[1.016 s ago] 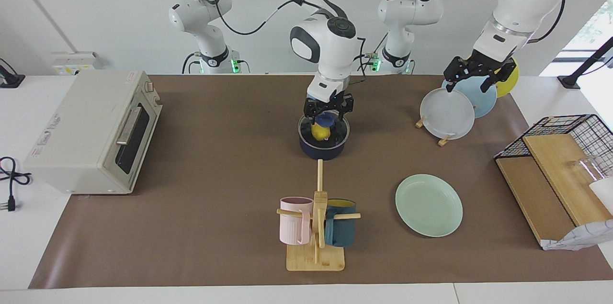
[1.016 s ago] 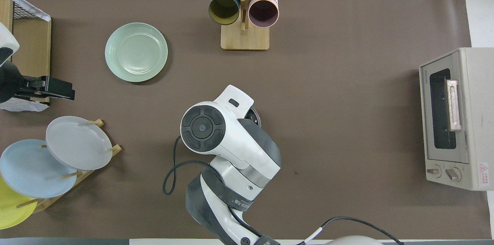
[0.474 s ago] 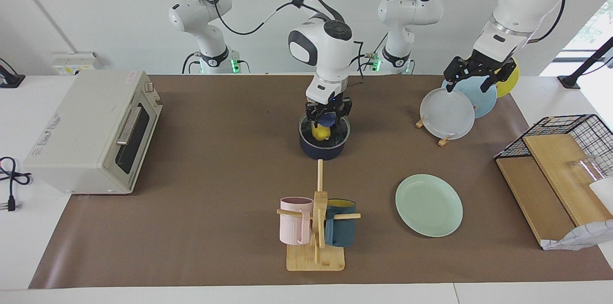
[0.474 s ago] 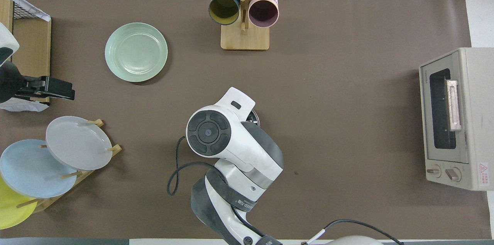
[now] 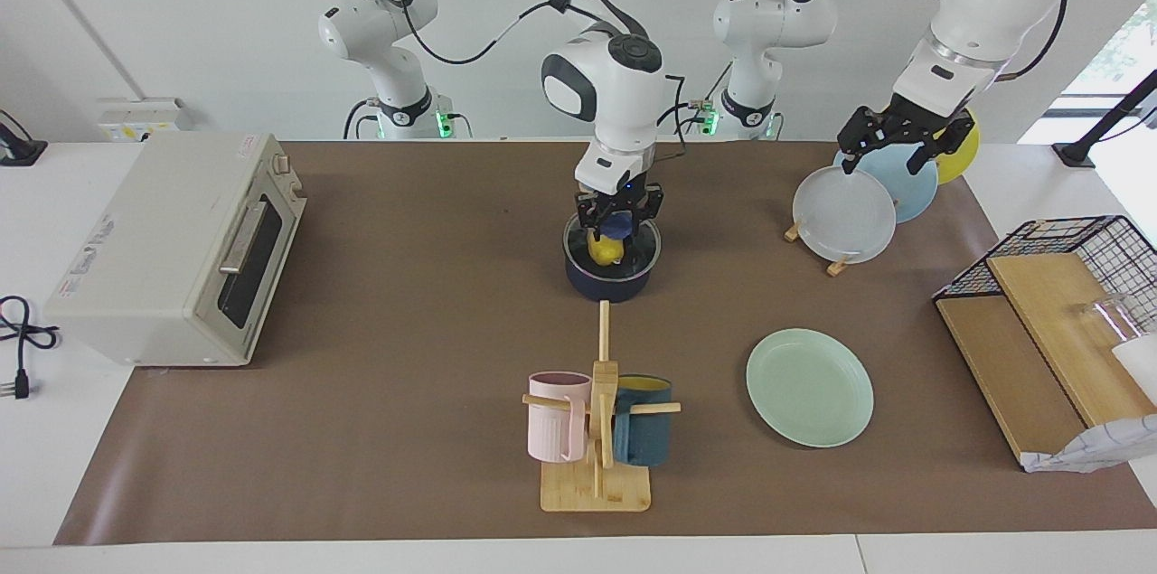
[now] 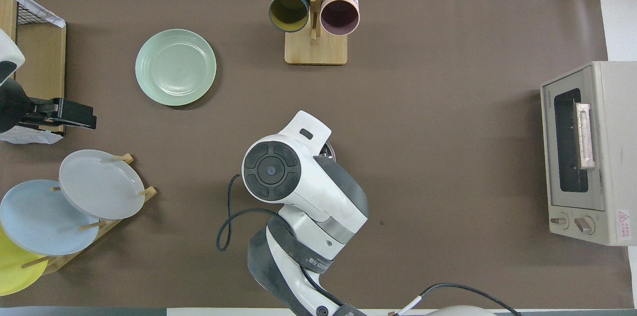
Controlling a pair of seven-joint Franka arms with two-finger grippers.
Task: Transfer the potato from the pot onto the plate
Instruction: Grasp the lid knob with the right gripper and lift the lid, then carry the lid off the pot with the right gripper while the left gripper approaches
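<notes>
Where jaws stood apart a second ago, the right hand is clenched on the knob of the glass lid over the small yellow lumpy potato in the dark navy saucepan — lift pending; left hand released, waiting over the upright plates.

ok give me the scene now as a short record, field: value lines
potato: inside the pot, not lifted out
pot: mid-table, nearer to the robots than the mug rack
right claw: on top of the pot, shut on the lid's knob
left claw: open, up over the rack of upright plates, arm waiting
plate: nothing on it, flat on the mat toward the left arm's end, farther from the robots than the pot
mug rack: holds a pink and a dark blue mug
toaster oven: at the right arm's end
</notes>
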